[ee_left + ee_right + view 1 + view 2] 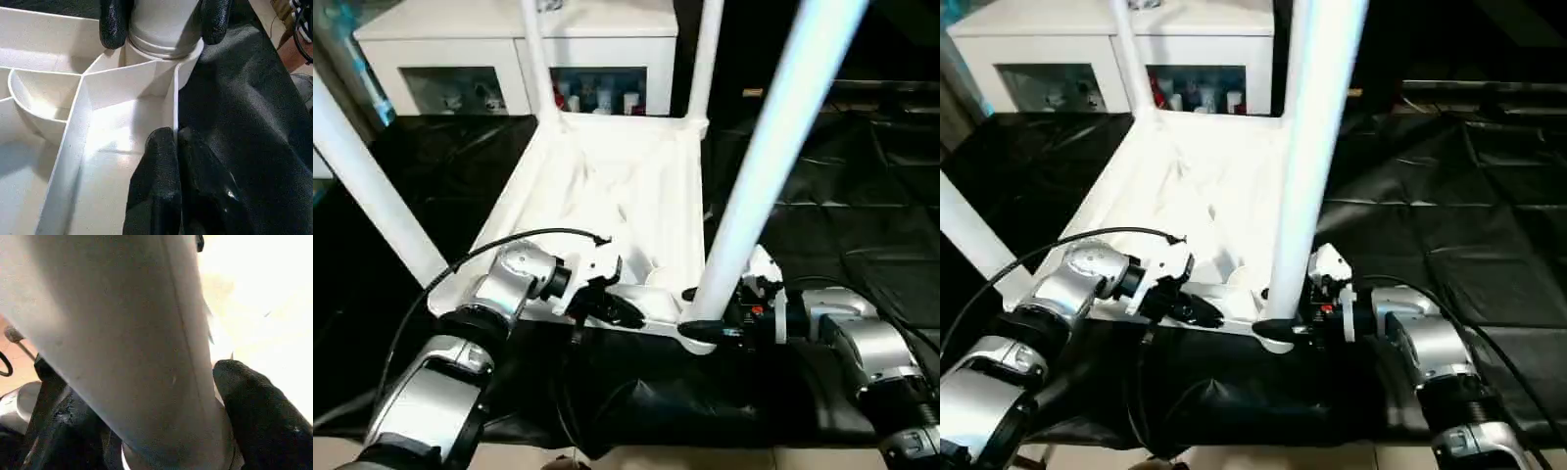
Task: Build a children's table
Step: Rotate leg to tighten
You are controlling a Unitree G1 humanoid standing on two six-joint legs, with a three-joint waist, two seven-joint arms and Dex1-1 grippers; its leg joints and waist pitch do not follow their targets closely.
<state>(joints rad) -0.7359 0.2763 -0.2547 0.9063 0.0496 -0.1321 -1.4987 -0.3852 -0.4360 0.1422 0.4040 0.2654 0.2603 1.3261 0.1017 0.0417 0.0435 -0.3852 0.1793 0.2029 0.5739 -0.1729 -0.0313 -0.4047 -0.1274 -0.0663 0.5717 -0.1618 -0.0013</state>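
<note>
The children's table (617,196) lies upside down on the black-covered work table (862,225), with its ribbed underside facing up. Four white legs stick up out of its corner sockets. The near right leg (773,147) is the one that matters now. It stands in the near right corner socket (700,333), right in front of the robot.

The right gripper (715,315) is at the bottom of that leg. In the left wrist view its two black fingers (113,22) sit one on each side of the leg, just above the socket. They stand wide apart with the leg between them. It looks like they hold the leg, but how hard they squeeze cannot be told.

The left gripper (617,311) is just beside it, further along the near edge of the table top. Its fingers (161,191) are pressed together on the thin white wall of the rim (175,107), one inside and one outside. So this hand pinches the rim and keeps the table from sliding.

The leg is long and thin. Its long line goes straight up from the right gripper, tipping a little toward the robot's right at the top. The bottom end points down into the socket. The right hand is the nearer one to the leg; the left hand is a little way off to the side.

The next move likely turns on pushing or twisting the leg down along its own long line, so it sits fully in the socket.
</note>
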